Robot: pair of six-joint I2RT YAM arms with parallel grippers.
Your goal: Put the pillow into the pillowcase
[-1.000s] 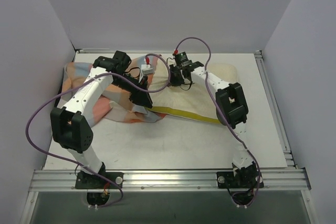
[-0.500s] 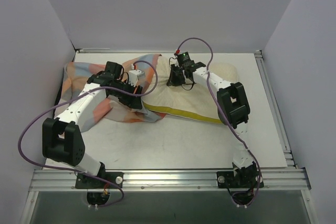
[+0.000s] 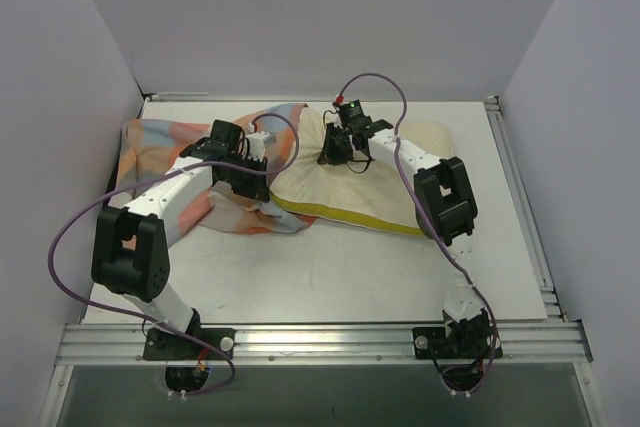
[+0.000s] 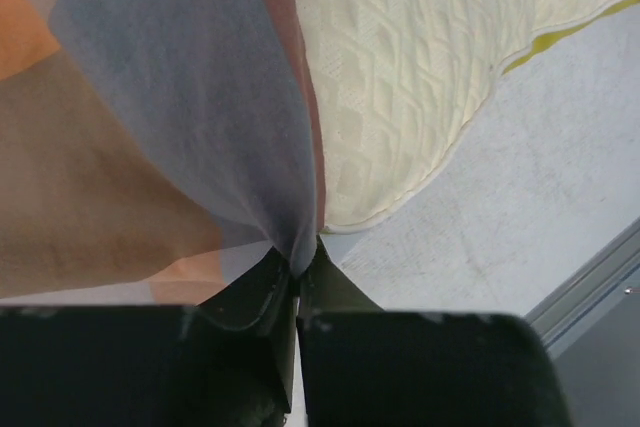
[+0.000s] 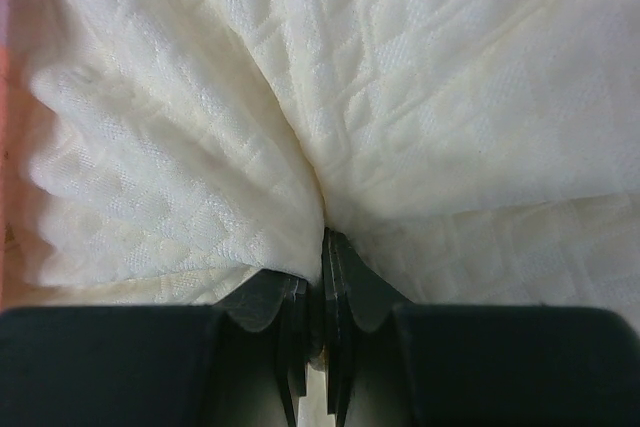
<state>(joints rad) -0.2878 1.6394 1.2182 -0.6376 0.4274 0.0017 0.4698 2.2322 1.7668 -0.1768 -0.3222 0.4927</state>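
Note:
The cream-white pillow (image 3: 372, 182) with a yellow side edge lies across the table's middle and right. Its left end reaches under the checked pillowcase (image 3: 150, 152), which lies crumpled at the left. My left gripper (image 3: 262, 197) is shut on a fold of the pillowcase's edge by the pillow's near left corner; the left wrist view shows grey and orange cloth (image 4: 180, 117) pinched in the jaws, with the pillow (image 4: 400, 77) beside it. My right gripper (image 3: 335, 155) is shut on a pinch of the pillow's top cover (image 5: 330, 97) near its far left end.
White walls (image 3: 60, 97) stand close on the left, back and right. A metal rail (image 3: 320, 339) runs along the near edge with both arm bases. Purple cables (image 3: 375, 82) loop over both arms. Bare table (image 3: 330, 267) lies in front of the pillow.
My left arm has dropped lower and its gripper has closed on the pillowcase edge. My right gripper has stayed in place at the pillow's far left end, still pinching it.

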